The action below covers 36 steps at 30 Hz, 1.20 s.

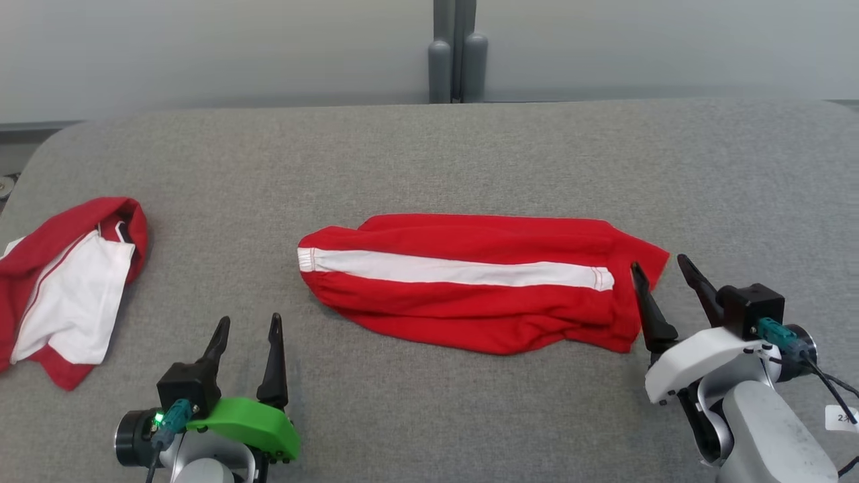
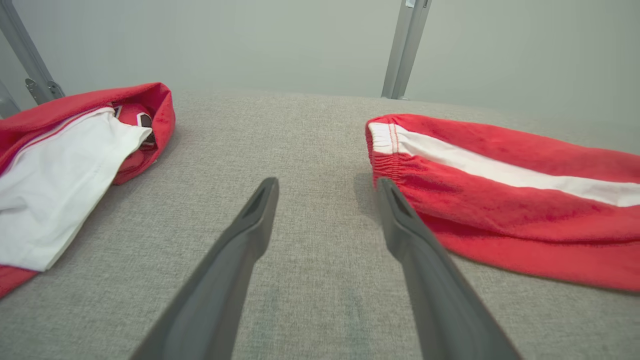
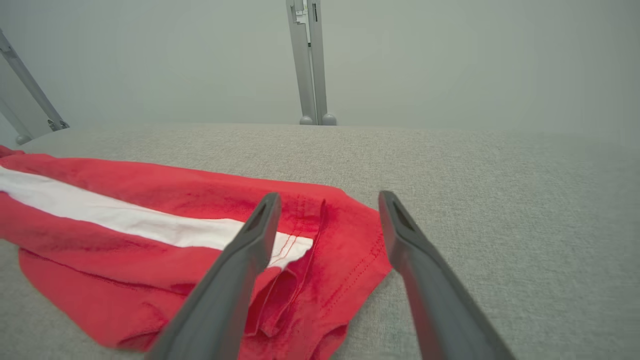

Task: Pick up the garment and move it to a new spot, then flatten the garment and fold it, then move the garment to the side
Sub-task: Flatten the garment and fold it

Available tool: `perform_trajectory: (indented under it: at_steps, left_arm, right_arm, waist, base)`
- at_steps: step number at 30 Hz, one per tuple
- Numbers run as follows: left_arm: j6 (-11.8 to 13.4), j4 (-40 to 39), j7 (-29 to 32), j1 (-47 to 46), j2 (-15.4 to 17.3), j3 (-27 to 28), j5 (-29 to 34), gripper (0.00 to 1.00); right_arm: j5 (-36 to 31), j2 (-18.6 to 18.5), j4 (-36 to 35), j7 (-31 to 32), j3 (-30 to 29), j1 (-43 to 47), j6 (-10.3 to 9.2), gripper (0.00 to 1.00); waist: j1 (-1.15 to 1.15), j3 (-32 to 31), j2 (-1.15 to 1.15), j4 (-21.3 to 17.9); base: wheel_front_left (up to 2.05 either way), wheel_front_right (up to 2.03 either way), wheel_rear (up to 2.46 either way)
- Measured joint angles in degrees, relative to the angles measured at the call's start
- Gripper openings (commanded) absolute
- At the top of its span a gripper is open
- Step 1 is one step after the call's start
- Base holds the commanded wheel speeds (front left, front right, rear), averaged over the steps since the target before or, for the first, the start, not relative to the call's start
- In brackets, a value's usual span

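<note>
Left end effector (image 1: 249, 319) sits at the lower left with its two fingers spread and nothing between them. A second red-and-white garment (image 1: 67, 282) lies crumpled at its 10 o'clock, near the left edge of the grey fabric worktop (image 1: 470, 147). The red garment (image 1: 470, 295) with the white stripe lies mid-worktop, at this end effector's 2 o'clock, its long axis running 9 to 3 o'clock and its gathered elastic end to the left. The right end effector (image 1: 658, 263), also spread and pinching nothing, stands at the garment's 3 o'clock end, beside the hem corner, so the right arm looks much the nearer. A pale wall and grey post (image 1: 456, 60) stand behind at 12 o'clock.
</note>
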Motion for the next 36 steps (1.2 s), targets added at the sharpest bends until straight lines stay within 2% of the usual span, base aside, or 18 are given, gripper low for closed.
perform_trajectory:
  at_steps: [9, 18, 36]
  left_arm:
    - [-0.1, -2.4, 0.0, 3.1, 0.0, 3.0, 2.2, 1.00]
    - [0.4, -4.6, 0.0, 7.5, 0.0, 3.6, 3.1, 1.00]
    - [0.3, -3.8, 0.0, 9.1, 0.0, 2.6, 3.0, 1.00]
  right_arm:
    - [-2.3, 3.1, -3.3, 0.0, -1.4, 4.3, 0.00, 1.00]
    - [-4.1, 5.8, -4.9, 0.0, -4.0, 7.9, 0.00, 1.00]
    - [-4.6, 6.8, -5.2, 0.0, -3.1, 10.4, 0.00, 1.00]
  waist:
    - [0.00, -4.0, 0.00, -3.3]
    - [0.00, -7.3, 0.00, -4.8]
    - [0.00, -7.8, 0.00, -3.4]
  base:
    - [0.00, 0.00, 0.00]
    - [0.00, 0.00, 0.00]
    - [0.00, 0.00, 0.00]
